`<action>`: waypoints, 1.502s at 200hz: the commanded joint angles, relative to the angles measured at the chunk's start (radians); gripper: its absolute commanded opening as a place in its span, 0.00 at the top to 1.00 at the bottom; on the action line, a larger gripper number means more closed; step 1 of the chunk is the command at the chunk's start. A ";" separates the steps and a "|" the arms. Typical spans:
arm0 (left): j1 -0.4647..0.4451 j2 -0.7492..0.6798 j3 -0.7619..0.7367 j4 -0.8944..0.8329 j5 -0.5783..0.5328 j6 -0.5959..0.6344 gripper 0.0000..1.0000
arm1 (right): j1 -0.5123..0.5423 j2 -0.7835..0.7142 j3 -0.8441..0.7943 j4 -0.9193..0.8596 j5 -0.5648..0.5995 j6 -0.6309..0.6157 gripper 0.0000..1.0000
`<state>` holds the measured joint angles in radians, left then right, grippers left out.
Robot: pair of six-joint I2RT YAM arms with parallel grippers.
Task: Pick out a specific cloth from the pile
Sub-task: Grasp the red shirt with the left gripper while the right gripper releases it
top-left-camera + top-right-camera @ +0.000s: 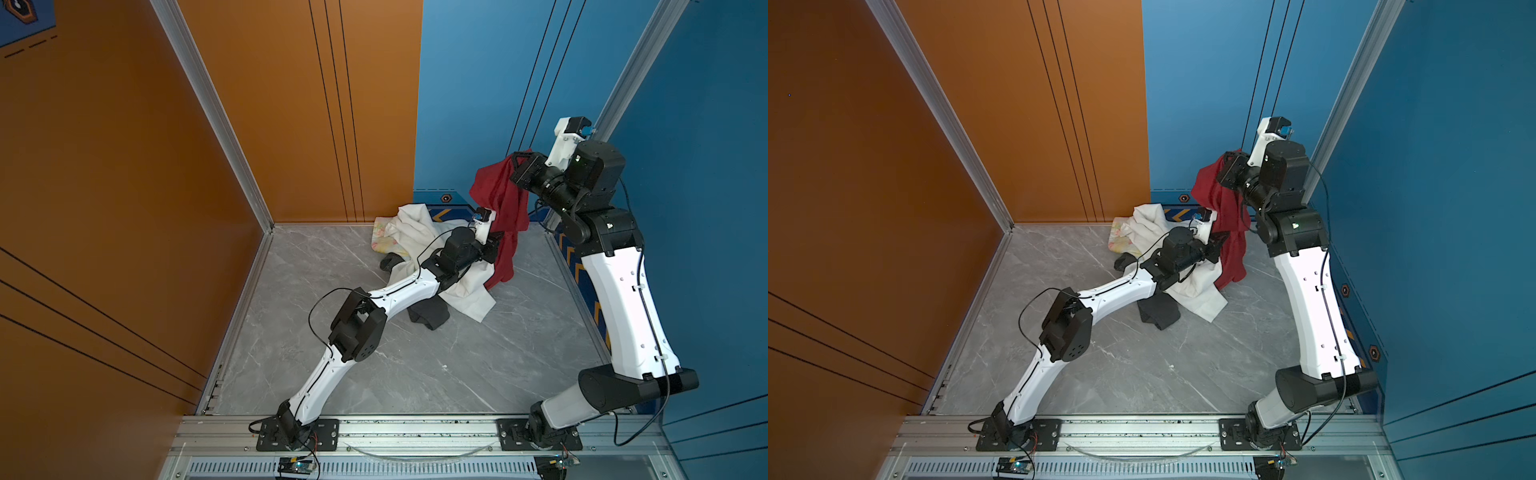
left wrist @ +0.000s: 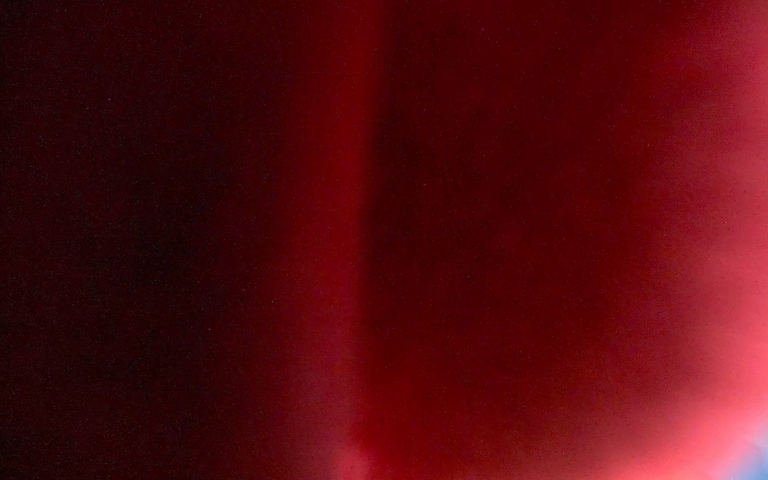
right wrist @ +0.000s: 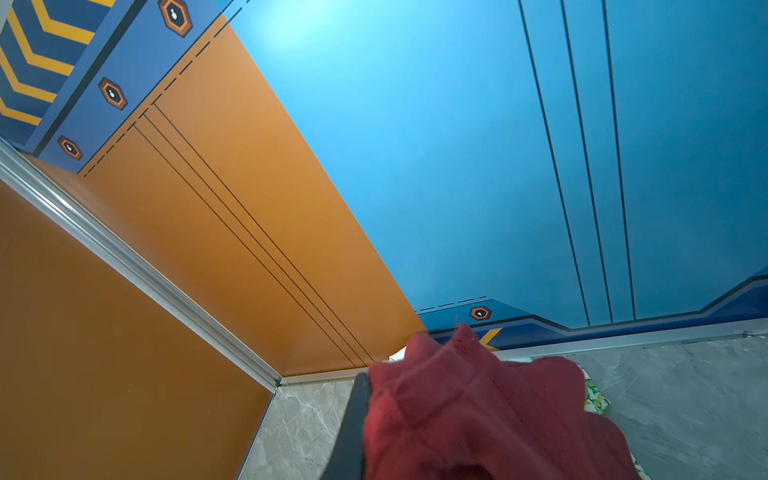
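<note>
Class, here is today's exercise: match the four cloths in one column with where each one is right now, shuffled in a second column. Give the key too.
Column 1
1. dark red cloth
2. large white cloth
3. dark grey cloth
4. floral-print cloth

Column 2
A. at the far left edge of the pile
B. lifted, hanging from the right gripper
C. at the near edge, partly under the white one
D. in the middle, beneath the left arm

Pairs: 1-B, 2-D, 3-C, 4-A

Both top views look down (same scene); left wrist view seemingly hugs the cloth (image 2: 374, 249).
</note>
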<state>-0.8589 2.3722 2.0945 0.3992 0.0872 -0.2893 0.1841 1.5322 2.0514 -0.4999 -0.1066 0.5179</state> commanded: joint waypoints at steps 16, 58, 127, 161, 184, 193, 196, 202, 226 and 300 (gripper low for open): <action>-0.010 -0.044 0.036 0.072 0.055 -0.047 1.00 | -0.059 -0.080 -0.119 0.080 -0.011 0.027 1.00; -0.019 -0.057 0.103 0.075 0.093 -0.135 1.00 | -0.141 -0.086 -0.298 0.077 0.004 0.003 1.00; -0.021 -0.071 0.268 -0.015 0.133 -0.233 1.00 | -0.178 -0.089 -0.628 0.150 0.059 0.001 0.74; -0.026 -0.053 0.404 -0.083 0.150 -0.252 1.00 | -0.164 -0.184 -0.812 0.265 0.106 0.036 0.22; -0.033 -0.032 0.505 -0.131 0.143 -0.244 1.00 | -0.154 -0.289 -0.946 0.340 0.203 0.049 0.13; -0.033 -0.025 0.535 -0.148 0.141 -0.244 1.00 | -0.155 -0.317 -0.984 0.362 0.219 0.051 0.10; -0.034 -0.025 0.542 -0.152 0.141 -0.242 1.00 | -0.155 -0.324 -0.996 0.372 0.220 0.051 0.09; -0.033 -0.028 0.549 -0.158 0.138 -0.238 1.00 | -0.156 -0.333 -1.014 0.387 0.216 0.046 0.08; -0.030 -0.055 0.549 -0.180 0.124 -0.203 1.00 | -0.154 -0.341 -1.042 0.421 0.190 0.030 0.05; 0.061 -0.248 0.435 -0.311 0.134 -0.082 1.00 | -0.052 -0.348 -1.114 0.529 0.202 -0.045 0.04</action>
<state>-0.8501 2.2704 2.5706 0.0937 0.2024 -0.4419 0.0834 1.1988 0.9508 -0.0238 0.0669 0.5339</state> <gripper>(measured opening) 0.069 0.960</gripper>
